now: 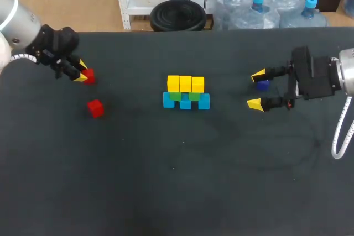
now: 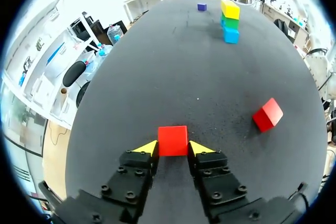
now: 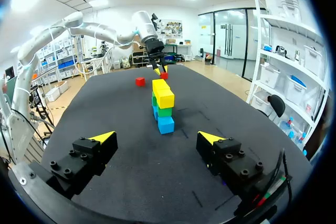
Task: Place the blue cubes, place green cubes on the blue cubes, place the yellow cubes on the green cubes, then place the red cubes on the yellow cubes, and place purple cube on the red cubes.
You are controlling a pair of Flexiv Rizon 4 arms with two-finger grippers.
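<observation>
Left hand [image 2: 172, 148] snug on red cube [image 2: 172, 139], well apart from stack [image 2: 230, 22] (right hand [image 3: 157, 137] wide open)

The table [image 1: 182, 186] had a wide, flat top with a dark, almost black matte surface, which carried a few tiny pale specks and some faint curved scuff marks toward its right side, and its far edge ran straight across in the head view.

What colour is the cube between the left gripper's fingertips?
Red; the cube in the left gripper shows best in the left wrist view.
</observation>
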